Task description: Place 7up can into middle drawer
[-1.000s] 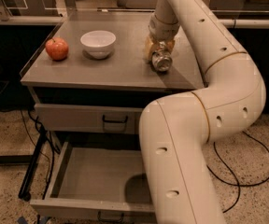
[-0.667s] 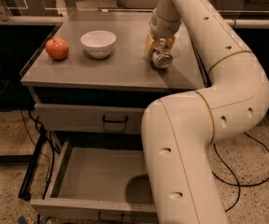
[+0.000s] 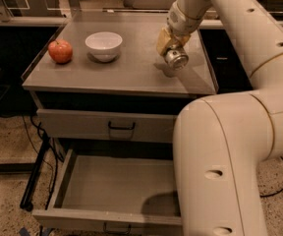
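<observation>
camera view | gripper [image 3: 172, 52] over countertop [image 3: 131, 75], fingers [image 3: 163, 40] clamped on 7up can [image 3: 176, 59] (lying sideways) | middle drawer [image 3: 117, 186] open

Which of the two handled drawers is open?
The middle drawer, the lower one, pulled out with its floor showing; the upper drawer is shut. The gripper holds the 7up can above the tabletop.

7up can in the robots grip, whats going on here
The robot's arm reaches over the countertop, and its gripper is shut on the 7up can, holding it tilted just above the surface near the right side. The middle drawer below is pulled open, and the can is not yet in it. A red apple and a white bowl sit to the left.
</observation>
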